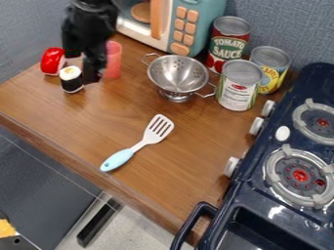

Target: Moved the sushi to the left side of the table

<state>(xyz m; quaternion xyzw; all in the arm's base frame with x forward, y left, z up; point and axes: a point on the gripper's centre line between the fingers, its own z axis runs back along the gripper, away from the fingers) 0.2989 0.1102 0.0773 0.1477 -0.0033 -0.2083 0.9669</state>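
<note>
The black gripper [83, 67] hangs down at the upper left of the table, blurred, its two fingers apart. The sushi [71, 79], a white-topped roll with a black wrap and a yellow-orange spot on top, stands upright on the wooden table [85, 124] near the left edge. It is just left of the gripper's lower fingertip and below the other one in the view. Nothing is seen held between the fingers.
A red object [52, 61] and a pink cup [113, 59] stand on either side of the gripper. Farther right are a metal colander [177, 74], a toy microwave [189, 24], several cans and a dark blue stove [261, 195]. A spatula [138, 145] lies mid-table.
</note>
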